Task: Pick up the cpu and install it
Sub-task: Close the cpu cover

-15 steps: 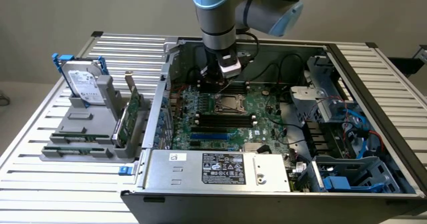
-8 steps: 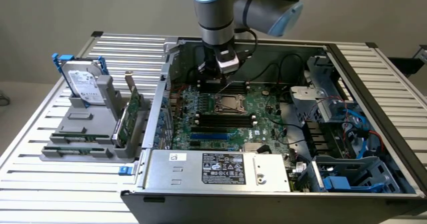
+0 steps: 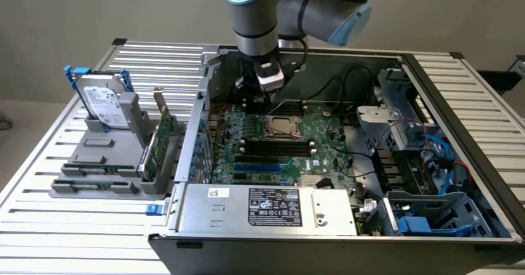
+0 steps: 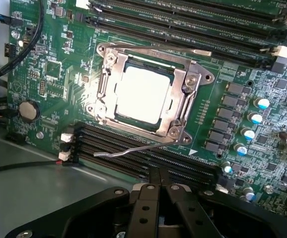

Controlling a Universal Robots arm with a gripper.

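Jaws first: found pressed fully together on the gripper [image 4: 159,191], fingers [image 4: 146,208] meeting edge to edge, nothing held between. Saw the gripper hung inside the open computer case [image 3: 345,66], over the far part of the motherboard [image 3: 328,155], touching nothing. Located the cpu [image 4: 142,94] lying flat within the socket frame [image 4: 192,94], pale metal top glaring under the light, bordered on all four sides by the steel plate. Placed the cpu out ahead of the fingertips, beyond a bank of black memory slots [image 4: 183,168] and a thin wire lever [image 4: 133,149] jutting from the frame's near edge. Checked against the exterior view: cpu [image 3: 281,127] below the gripper [image 3: 269,85], slightly toward the exterior view's right, clear of it. Noted no long axis worth recording on a square chip; noted chip edges skewed against the line of the closed fingers. Judged the chip seated in its socket, not awaiting pickup. Could not tell whether the lever was latched. Logged a hard drive [image 3: 102,99] standing in a grey rack [image 3: 107,164] outside the case, at the exterior view's left.
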